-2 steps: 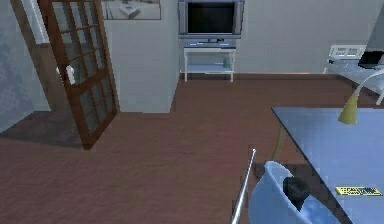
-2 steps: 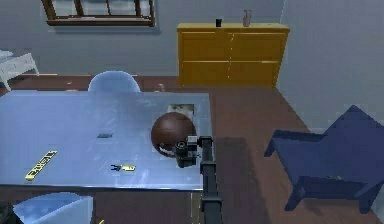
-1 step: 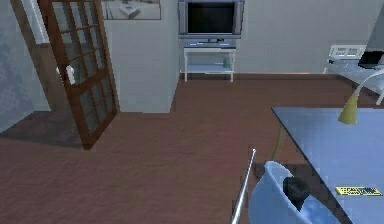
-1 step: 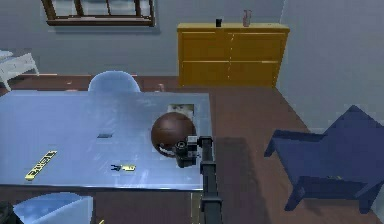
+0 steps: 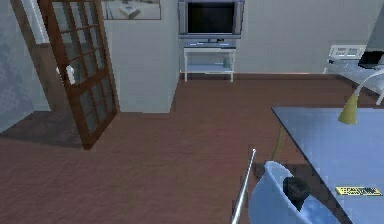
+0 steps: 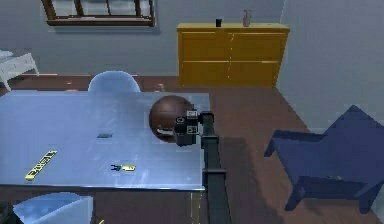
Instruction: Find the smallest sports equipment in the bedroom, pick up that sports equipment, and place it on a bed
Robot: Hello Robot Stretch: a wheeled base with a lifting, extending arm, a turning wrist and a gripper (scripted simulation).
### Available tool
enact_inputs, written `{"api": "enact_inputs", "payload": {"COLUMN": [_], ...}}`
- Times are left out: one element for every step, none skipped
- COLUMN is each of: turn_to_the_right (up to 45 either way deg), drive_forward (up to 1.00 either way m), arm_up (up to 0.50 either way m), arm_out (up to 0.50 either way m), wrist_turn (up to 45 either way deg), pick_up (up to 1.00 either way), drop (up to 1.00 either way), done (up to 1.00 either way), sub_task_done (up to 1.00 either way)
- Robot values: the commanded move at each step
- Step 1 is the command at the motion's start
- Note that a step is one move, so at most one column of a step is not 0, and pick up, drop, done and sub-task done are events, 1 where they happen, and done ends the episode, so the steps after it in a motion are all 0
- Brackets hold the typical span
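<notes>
1. Tool (image 6: pixel 188 130): it sits at the far end of the arm (image 6: pixel 212 172), over the right-hand part of the desk (image 6: pixel 60 120) in the arm side view. Finger state: cannot be told from these views.
2. Governing relation: the brown ball (image 6: pixel 168 115) lies at roughly 10 o'clock from the tool in the arm side view, its right-hand side meeting the tool's dark body in the picture. Whether the fingers touch it, flank it or stand short of it cannot be determined.
3. Load status: the ball rests on the desk directly at the tool's far end, so it cannot be determined whether the tool holds anything.
4. Axis: the ball is round and has no long axis. In judgement, wrist angle matters little; reach and height along the 10 o'clock line decide the grasp.
5. Arm selection: not applicable, as the robot has one arm.
6. Appearance of the task's thing: a dark reddish-brown sphere with a slightly lighter top. Its shape and colour fit a sports ball.
7. Surroundings: a yellow dresser (image 6: pixel 232 55) stands against the far wall at 1 o'clock from the ball, and a blue armchair (image 6: pixel 325 160) at 4 o'clock, well apart.
8. Task status, in judgement: the pick-up stage is in hand; placement on a bed is not yet done.
</notes>
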Motion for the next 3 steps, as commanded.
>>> {"api": "enact_inputs", "payload": {"turn_to_the_right": [0.0,0.0,0.0], "drive_forward": [0.00,0.00,0.00], "arm_up": [0.20,0.00,0.00], "arm_out": [0.00,0.00,0.00], "wrist_turn": [0.0,-45.0,-45.0], "pick_up": [0.00,0.00,0.00], "drop": [0.00,0.00,0.00], "done": [0.00,0.00,0.00], "sub_task_done": [0.00,0.00,0.00]}}
